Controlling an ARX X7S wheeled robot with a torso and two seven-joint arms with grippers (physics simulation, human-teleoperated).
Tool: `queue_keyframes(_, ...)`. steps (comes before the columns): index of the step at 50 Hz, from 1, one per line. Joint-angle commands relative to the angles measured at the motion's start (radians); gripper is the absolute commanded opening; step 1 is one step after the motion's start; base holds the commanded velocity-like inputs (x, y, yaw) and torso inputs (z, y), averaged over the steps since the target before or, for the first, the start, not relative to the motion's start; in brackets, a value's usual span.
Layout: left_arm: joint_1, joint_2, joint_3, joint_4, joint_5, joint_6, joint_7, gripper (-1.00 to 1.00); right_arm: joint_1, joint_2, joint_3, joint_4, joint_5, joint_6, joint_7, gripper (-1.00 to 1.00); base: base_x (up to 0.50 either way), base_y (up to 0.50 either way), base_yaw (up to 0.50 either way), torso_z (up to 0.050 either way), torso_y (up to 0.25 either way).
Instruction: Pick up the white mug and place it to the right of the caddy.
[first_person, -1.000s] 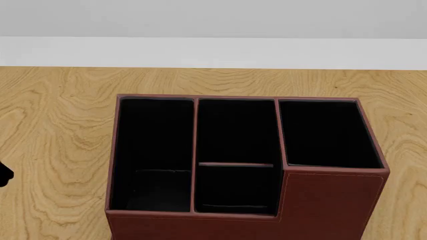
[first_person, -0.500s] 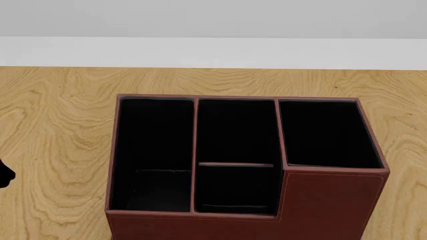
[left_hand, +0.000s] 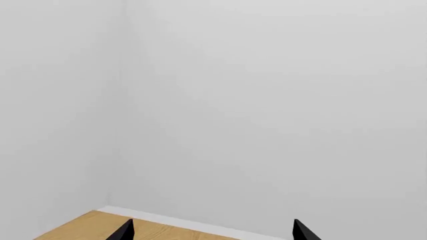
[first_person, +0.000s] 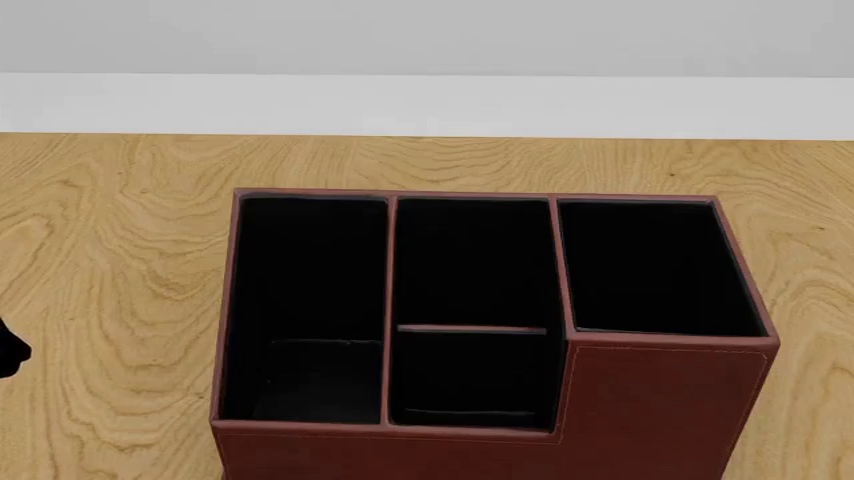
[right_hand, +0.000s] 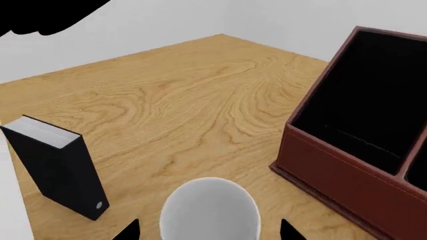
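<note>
In the right wrist view the white mug (right_hand: 209, 210) stands upright on the wooden table, seen from above its rim. My right gripper (right_hand: 208, 231) is open, one fingertip on each side of the mug with a gap to its wall. The caddy (right_hand: 347, 175), a reddish-brown box with black-lined compartments, stands close beside the mug. It fills the middle of the head view (first_person: 654, 400), where the mug and both grippers are out of sight. My left gripper (left_hand: 212, 232) is open and empty, facing the white wall.
A small black book (right_hand: 57, 165) with white pages stands upright on the table, on the mug's side away from the caddy. Bare wood table (first_person: 120, 250) surrounds the caddy. A dark piece of an arm (first_person: 7, 350) shows at the head view's left edge.
</note>
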Motion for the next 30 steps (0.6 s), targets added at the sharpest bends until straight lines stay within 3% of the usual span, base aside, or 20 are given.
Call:
queue_keyframes(1,0.003,-0.004,0.000,0.005,-0.006,-0.002,-0.003,1.00,-0.021,0.007,-0.006,0.038,0.000,-0.028,0.002,1.00,0.00,0.00,0.00,0.000,0.000)
queue_keyframes(30,0.003,-0.009,0.014,-0.010,-0.005,0.012,-0.008,1.00,-0.040,0.017,-0.020,0.076,0.000,-0.040,0.017,1.00,0.00,0.00,0.00,0.000,0.000)
